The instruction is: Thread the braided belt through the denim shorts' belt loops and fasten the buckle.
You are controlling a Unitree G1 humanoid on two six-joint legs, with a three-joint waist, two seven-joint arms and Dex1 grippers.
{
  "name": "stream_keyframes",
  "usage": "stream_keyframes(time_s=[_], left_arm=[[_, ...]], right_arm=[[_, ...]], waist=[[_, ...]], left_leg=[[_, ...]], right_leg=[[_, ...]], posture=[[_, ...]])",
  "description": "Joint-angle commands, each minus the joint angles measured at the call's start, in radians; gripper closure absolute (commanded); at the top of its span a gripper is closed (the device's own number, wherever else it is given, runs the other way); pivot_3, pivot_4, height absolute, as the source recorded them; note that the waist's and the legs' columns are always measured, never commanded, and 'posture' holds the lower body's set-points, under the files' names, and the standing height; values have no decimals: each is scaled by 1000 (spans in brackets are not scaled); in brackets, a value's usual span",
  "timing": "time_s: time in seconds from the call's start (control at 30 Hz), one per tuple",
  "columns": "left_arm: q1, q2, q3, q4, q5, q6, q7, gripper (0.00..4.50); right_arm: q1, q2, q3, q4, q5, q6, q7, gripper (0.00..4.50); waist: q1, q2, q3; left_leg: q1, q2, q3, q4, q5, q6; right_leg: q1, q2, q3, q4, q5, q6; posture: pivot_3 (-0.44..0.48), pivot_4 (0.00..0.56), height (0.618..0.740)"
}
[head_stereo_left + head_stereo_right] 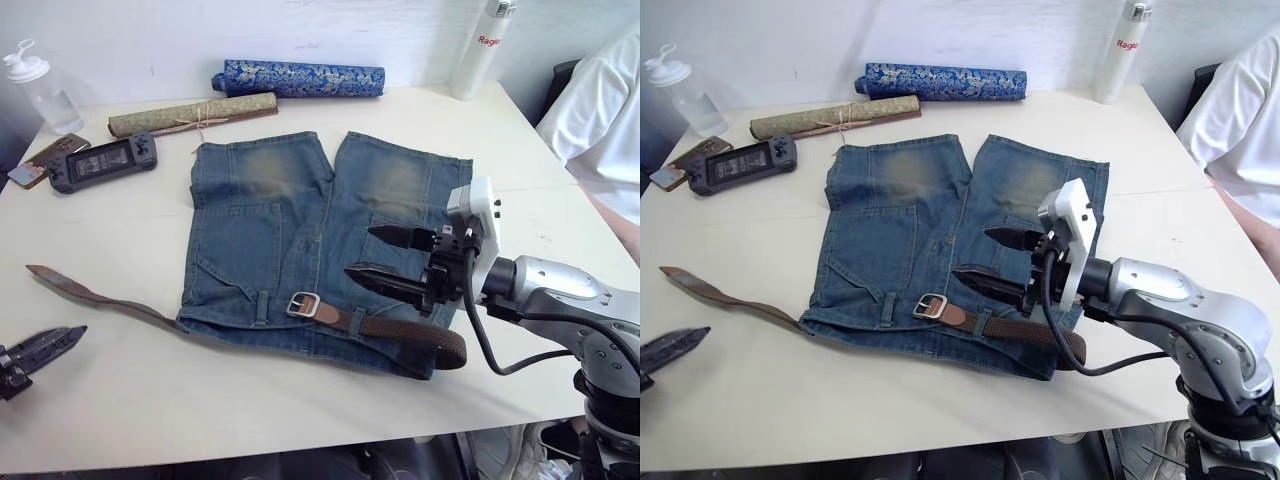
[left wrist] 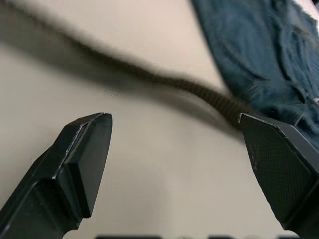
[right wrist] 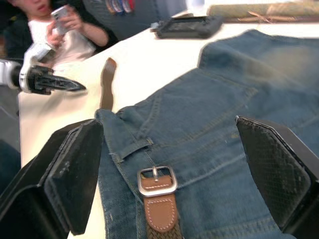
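The denim shorts (image 1: 300, 220) lie flat on the white table (image 1: 300, 410), waistband toward me. The braided belt (image 1: 400, 330) runs along the waistband, bends back at the right end and passes under a belt loop (image 1: 357, 320). Its silver buckle (image 1: 303, 304) lies on the denim near the middle, also seen as the buckle (image 3: 157, 180). The belt's other end comes out left of the shorts, with the tip (image 1: 42, 272) on the table. My right gripper (image 1: 358, 250) hovers open just right of the buckle. My left gripper (image 1: 70, 335) is open at the near left, beside the strap (image 2: 209, 97).
A blue patterned roll (image 1: 300, 78), an olive rolled mat (image 1: 190, 113), a handheld console (image 1: 103, 160), a phone (image 1: 45, 160) and a plastic bottle (image 1: 40, 85) line the far side. A white bottle (image 1: 483, 45) stands far right. A person in white (image 1: 600, 110) sits at the right.
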Motion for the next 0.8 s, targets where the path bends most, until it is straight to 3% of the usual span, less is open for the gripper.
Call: stream_keyframes(time_s=[0.03, 0.3, 0.5, 0.8], left_arm=[[-43, -33, 72, -15, -48, 147, 115, 47], [-197, -134, 143, -70, -117, 367, 356, 47], [-269, -208, 146, -137, -129, 465, 482, 47], [-478, -299, 206, -3, -113, 511, 679, 47]], right_arm=[[7, -54, 36, -60, -90, -75, 160, 0], [19, -72, 176, -50, -327, -228, 340, 0], [8, -32, 195, -41, -374, -238, 337, 0], [6, 4, 200, -41, -424, -232, 328, 0]], waist=[[4, -3, -2], [5, -3, -2], [25, -3, -2], [55, -1, -3]], left_leg=[[1, 0, 0, 0, 0, 0], [14, 0, 0, -3, -2, 4], [14, 0, 0, -2, -2, 4], [14, -2, 0, -1, -2, 3]], right_leg=[[1, 0, 0, 0, 0, 0], [14, 0, -1, -3, -1, -1], [16, -1, -1, -5, 0, 0], [19, -1, -1, -10, 1, 2]], posture=[[0, 150, 645], [0, 150, 645], [0, 150, 645], [0, 150, 645]])
